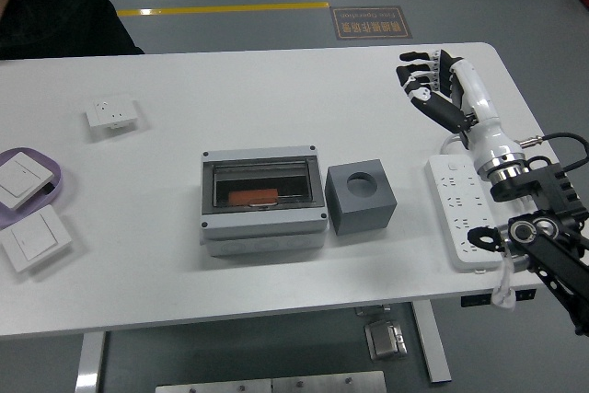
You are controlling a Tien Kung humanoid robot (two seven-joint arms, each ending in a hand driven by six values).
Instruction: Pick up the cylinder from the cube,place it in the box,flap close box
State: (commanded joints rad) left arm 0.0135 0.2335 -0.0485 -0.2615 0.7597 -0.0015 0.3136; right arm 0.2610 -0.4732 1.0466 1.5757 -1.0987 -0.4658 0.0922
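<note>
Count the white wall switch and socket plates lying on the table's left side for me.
3. A socket plate lies alone toward the far left. One switch plate sits in the purple tray at the left edge. Another switch plate lies on the table just nearer. The picture's edge may hide more.

Orange cylinder [253, 198] lies inside the closed grey box [264, 229], beside grey cube [361, 197]

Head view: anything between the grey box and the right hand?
Yes: the grey cube sits right beside the box, then the white power strip lies nearer the right hand, with bare white table around them. Seen in the head view.
</note>
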